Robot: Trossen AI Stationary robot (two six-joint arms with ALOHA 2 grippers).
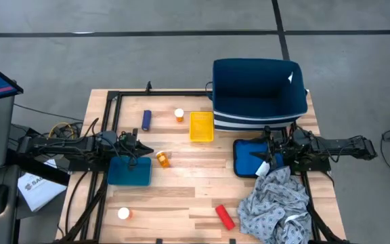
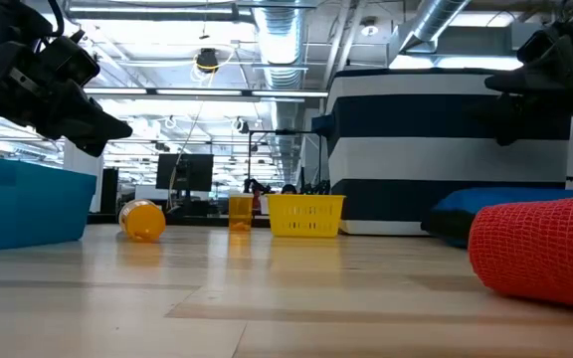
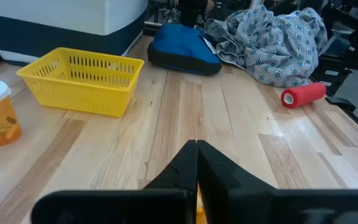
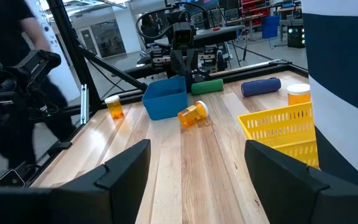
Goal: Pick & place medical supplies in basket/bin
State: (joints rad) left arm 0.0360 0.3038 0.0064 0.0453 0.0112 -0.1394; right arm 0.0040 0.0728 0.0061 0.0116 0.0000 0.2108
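Nothing appears to be in a container yet, so the whole job looks still ahead. Taking the small yellow slotted plastic basket (image 1: pixel 201 126) as the landmark, the biggest thing on the wooden desk (image 1: pixel 181 183) is the tall navy bin with white stripes (image 1: pixel 258 95), standing just to the basket's right; from above, its visible inside looks bare.

Next in size, the large grey patterned cloth (image 1: pixel 274 203) lies crumpled well to the basket's lower right, at the desk's near corner, with a blue padded pouch (image 1: pixel 251 156) between it and the bin. A teal shallow tray (image 1: pixel 128 170) sits to the basket's lower left.

The small supplies are all loose on the wood:
- The red cylinder (image 1: pixel 225 216) lies below the basket, just beside the cloth.
- The blue cylinder (image 1: pixel 147 120) lies to the basket's left.
- One orange pill bottle with a white cap (image 1: pixel 179 114) stands just left of the basket.
- A second (image 1: pixel 162 159) lies tipped below and left of it, near the tray.
- A third (image 1: pixel 124 214) sits far toward the lower-left corner.

The basket itself looks empty in the left wrist view.

The left end effector (image 3: pixel 197 163) has its fingers pressed together on nothing, over the tray near the tipped bottle. The right end effector (image 4: pixel 197 163) is spread wide and empty, above the pouch.
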